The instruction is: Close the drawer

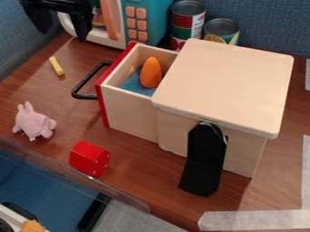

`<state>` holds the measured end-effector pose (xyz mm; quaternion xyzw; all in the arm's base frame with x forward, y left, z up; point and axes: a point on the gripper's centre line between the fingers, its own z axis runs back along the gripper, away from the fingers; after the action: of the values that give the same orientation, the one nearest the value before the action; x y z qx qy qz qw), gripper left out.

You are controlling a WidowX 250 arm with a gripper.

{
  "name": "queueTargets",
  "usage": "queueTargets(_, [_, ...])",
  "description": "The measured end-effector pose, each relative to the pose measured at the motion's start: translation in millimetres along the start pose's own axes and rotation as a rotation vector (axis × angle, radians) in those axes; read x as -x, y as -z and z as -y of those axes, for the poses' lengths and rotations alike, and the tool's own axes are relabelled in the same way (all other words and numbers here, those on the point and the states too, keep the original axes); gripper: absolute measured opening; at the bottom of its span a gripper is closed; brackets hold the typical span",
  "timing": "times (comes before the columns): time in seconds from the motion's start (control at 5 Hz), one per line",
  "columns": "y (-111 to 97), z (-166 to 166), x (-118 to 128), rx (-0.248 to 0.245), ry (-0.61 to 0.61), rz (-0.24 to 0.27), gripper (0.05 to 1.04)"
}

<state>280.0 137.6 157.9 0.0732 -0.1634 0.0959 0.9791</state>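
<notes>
While the released, empty pincer (pixel 62 36) is hanging at eleven o'clock, the red-fronted drawer (pixel 128 110) is jutting toward nine o'clock from its wooden box (pixel 224 81), holding an orange toy (pixel 151 73).

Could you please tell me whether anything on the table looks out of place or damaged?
Nothing looks spilled. The drawer stands open with an orange object inside. Oddest is the bent black piece against the box's side, its lower part jutting out over the table, purpose unclear.
</notes>
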Motion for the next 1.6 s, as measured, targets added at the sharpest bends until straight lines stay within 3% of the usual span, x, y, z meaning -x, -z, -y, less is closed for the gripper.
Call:
queueTargets(0.2, [9, 1, 1, 0.009, 0.02, -0.018, 1.0])
queueTargets(0.6, [44, -44, -8, -0.043, 0.4, 0.093, 1.0])
queueTargets(0.8, [61, -61, -13, -0.05, 0.656, 0.089, 1.0])
queueTargets(1.0, [69, -69, -20, 0.011, 0.843, 0.025, 1.0])
queueTargets(1.2, [73, -65, -24, 0.026, 1.054, -0.049, 1.0])
queueTargets(1.4, [80, -48, -39, 0.078, 1.345, -0.168, 1.0])
queueTargets(1.6, [89, -40, -34, 0.082, 1.531, -0.187, 1.0])
